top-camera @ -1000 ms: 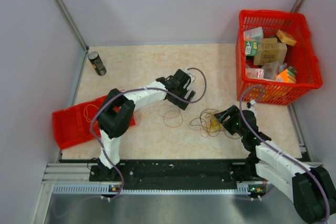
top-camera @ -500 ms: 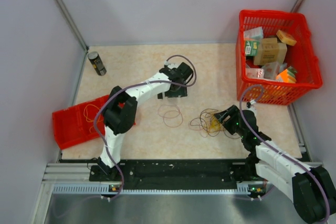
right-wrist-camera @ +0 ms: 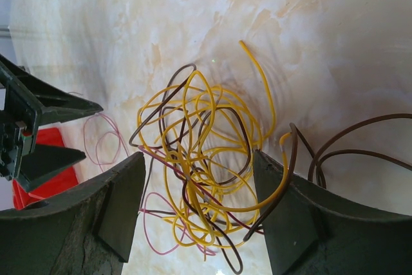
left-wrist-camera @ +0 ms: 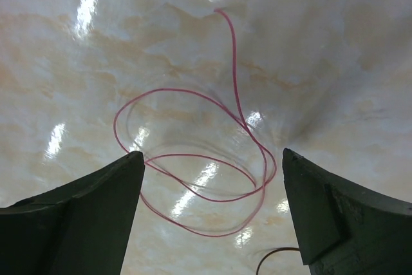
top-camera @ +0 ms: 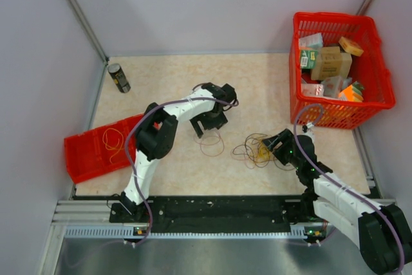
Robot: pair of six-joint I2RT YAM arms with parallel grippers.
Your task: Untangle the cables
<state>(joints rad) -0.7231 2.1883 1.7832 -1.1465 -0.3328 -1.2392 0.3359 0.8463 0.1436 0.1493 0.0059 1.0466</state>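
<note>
Δ left arm has swung back near, its jaws now apart over the separated pink wire loop, gripping nothing | right arm unmoved, jaws apart above the cables | cables mid-right on the table, still knotted | likely pink-loop pickup next

Open table surrounds the cables; the red basket crowds the right edge, the can the far-left corner.
</note>
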